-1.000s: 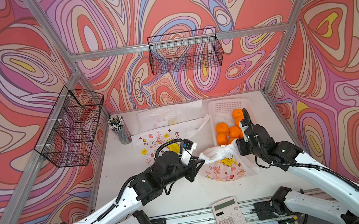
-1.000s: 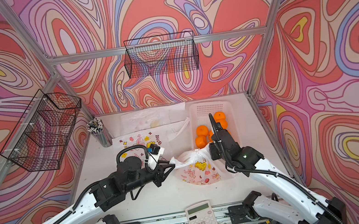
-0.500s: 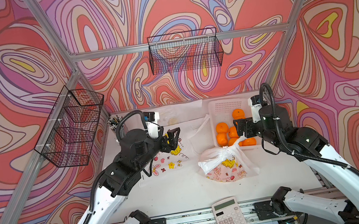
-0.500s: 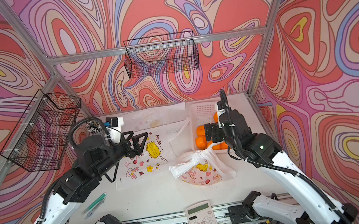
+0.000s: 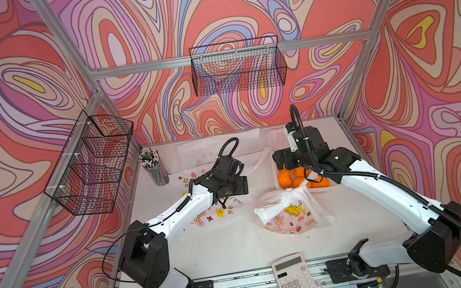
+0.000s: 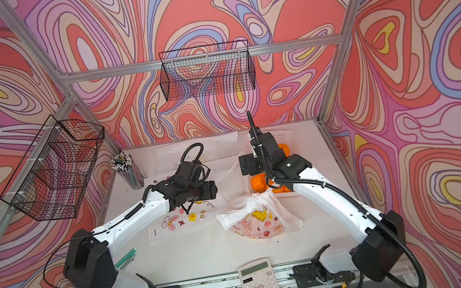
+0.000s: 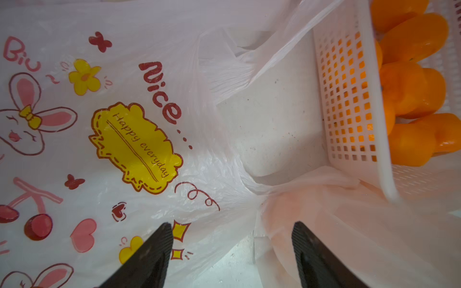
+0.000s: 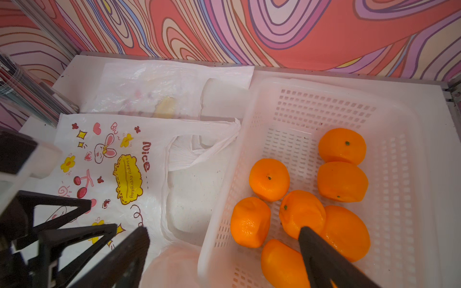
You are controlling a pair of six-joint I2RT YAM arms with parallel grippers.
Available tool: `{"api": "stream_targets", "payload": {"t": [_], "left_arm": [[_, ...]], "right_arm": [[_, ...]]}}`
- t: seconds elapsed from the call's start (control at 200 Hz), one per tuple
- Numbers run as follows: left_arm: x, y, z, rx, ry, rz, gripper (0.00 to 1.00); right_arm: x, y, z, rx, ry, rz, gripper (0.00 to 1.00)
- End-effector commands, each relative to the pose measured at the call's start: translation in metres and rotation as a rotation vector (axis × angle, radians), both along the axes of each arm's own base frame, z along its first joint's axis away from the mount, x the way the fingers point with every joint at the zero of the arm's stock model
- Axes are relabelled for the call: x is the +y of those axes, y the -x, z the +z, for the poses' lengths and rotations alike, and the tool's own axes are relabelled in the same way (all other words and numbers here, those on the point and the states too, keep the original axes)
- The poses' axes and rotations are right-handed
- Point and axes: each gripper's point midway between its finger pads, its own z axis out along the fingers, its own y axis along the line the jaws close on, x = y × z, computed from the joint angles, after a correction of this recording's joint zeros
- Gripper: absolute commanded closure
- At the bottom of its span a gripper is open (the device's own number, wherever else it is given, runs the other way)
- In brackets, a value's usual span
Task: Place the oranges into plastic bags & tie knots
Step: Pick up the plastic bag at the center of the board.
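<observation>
A tied plastic bag point(image 5: 294, 215) point(image 6: 260, 219) holding oranges lies at the table's centre right, its knot point(image 5: 288, 196) point(image 6: 252, 203) on top, free of both grippers. Several loose oranges point(image 8: 269, 179) point(image 5: 285, 178) point(image 7: 411, 92) sit in a white perforated basket point(image 8: 324, 107) point(image 7: 346, 99). A flat printed bag point(image 7: 124, 124) point(image 8: 112, 169) point(image 5: 214, 212) lies under my left gripper point(image 7: 232, 246) point(image 5: 240, 185) point(image 6: 209, 189), which is open and empty. My right gripper point(image 8: 224, 246) point(image 5: 281, 160) point(image 6: 246, 164) hangs open over the basket's near rim, holding nothing.
Another flat bag point(image 8: 162, 89) point(image 5: 208, 148) lies at the back. A pen cup point(image 5: 155, 168) stands at the back left, a calculator point(image 5: 294, 280) at the front edge, and a green pen point(image 6: 125, 258) at the front left. Wire baskets point(image 5: 92, 162) point(image 5: 237, 66) hang on the walls.
Both grippers were at the tied bag's handles a second ago; they opened, let go and pulled away. The left now hangs over the flat bag, the right over the basket.
</observation>
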Motion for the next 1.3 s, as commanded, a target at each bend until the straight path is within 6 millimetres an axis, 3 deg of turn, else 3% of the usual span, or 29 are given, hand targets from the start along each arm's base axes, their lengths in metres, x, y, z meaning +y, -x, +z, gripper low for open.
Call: {"api": "stream_targets", "payload": {"t": [0.0, 0.26, 0.661, 0.987, 1.202, 1.297], "left_arm": [[-0.001, -0.024, -0.004, -0.02, -0.032, 0.06, 0.21], [-0.021, -0.05, -0.038, 0.02, -0.067, 0.039, 0.29], [-0.014, -0.057, -0.08, 0.075, -0.148, 0.067, 0.41], [-0.013, -0.058, -0.093, 0.093, -0.13, 0.063, 0.61], [-0.014, -0.058, -0.103, 0.11, -0.13, 0.061, 0.62], [-0.015, -0.057, -0.105, 0.113, -0.126, 0.062, 0.68]], "right_arm": [[-0.004, -0.005, -0.003, -0.009, -0.027, -0.007, 0.02], [-0.026, -0.006, -0.015, 0.01, -0.02, -0.05, 0.02], [-0.043, -0.003, -0.03, 0.04, -0.002, -0.076, 0.02], [-0.045, -0.001, -0.03, 0.042, -0.004, -0.082, 0.02], [-0.048, 0.0, -0.03, 0.042, -0.002, -0.089, 0.02], [-0.048, 0.001, -0.031, 0.044, 0.001, -0.09, 0.02]]}}
